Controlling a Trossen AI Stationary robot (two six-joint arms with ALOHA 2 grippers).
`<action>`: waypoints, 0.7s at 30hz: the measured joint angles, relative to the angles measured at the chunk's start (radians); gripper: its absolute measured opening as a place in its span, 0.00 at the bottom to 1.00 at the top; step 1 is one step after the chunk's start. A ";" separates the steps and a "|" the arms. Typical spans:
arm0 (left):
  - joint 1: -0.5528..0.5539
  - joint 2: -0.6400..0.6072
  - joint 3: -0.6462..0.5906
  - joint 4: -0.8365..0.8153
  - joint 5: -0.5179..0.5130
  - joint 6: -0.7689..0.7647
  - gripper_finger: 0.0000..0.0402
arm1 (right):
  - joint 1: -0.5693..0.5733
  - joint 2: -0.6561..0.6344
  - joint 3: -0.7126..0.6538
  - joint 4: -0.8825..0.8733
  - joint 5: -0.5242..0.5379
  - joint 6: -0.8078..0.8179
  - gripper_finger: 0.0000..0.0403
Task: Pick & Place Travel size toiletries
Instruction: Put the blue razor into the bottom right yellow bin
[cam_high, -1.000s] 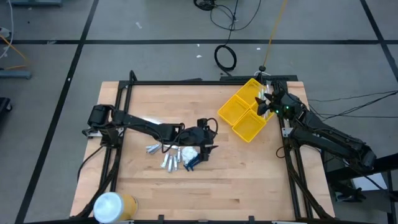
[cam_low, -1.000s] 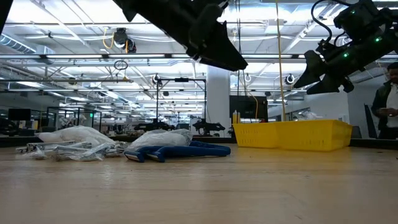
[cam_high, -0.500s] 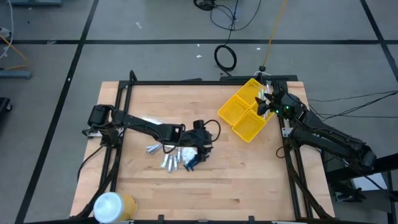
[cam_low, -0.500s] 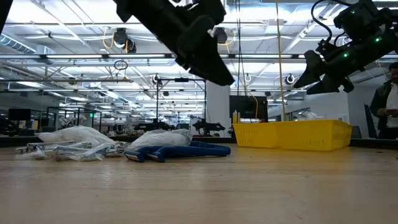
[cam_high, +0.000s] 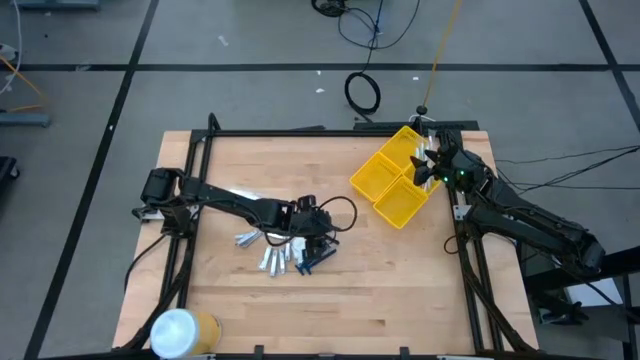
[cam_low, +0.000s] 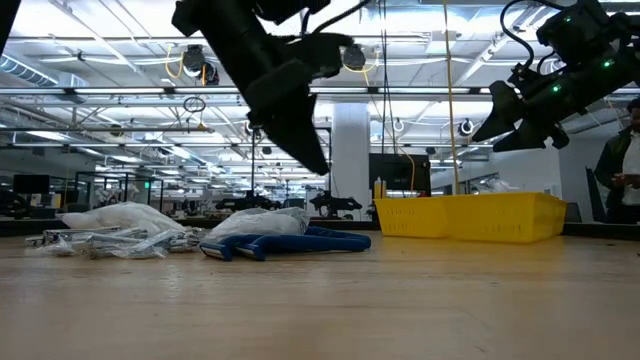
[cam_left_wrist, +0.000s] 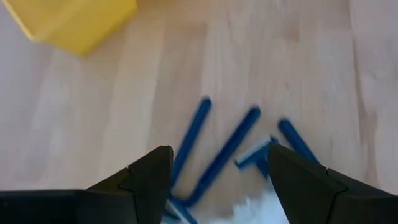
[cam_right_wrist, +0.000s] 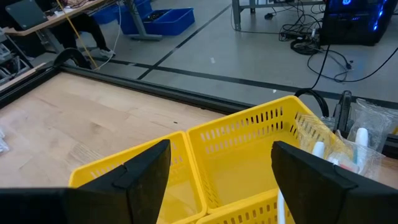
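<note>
yellow bin (cam_right_wrist: 249, 149) | near compartment bare | far corner: clear packets (cam_right_wrist: 367, 134)

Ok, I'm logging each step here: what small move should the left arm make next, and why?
Probably lower straight down. The left gripper hangs open above the pile, with the blue sticks showing between its fingers, and nothing is held. The low view shows it well above the table, so it should descend until the fingers flank one stick. The right gripper waits open over the yellow bin.

Pale matt wood table (cam_high: 400, 280), glossy yellow slotted plastic bin (cam_high: 395, 175), shiny silvery tubes (cam_high: 270, 262), crinkly clear packets (cam_low: 120, 218).
</note>
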 joint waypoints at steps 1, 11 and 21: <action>0.000 0.000 0.000 -0.018 0.015 -0.008 0.63 | 0.000 0.000 0.000 0.000 0.000 0.000 0.66; 0.023 0.026 -0.039 -0.032 0.013 -0.012 0.63 | 0.000 0.000 0.000 0.000 0.000 0.000 0.66; 0.179 0.051 -0.055 0.009 0.074 0.079 0.63 | 0.000 0.001 0.000 0.000 0.000 0.000 0.66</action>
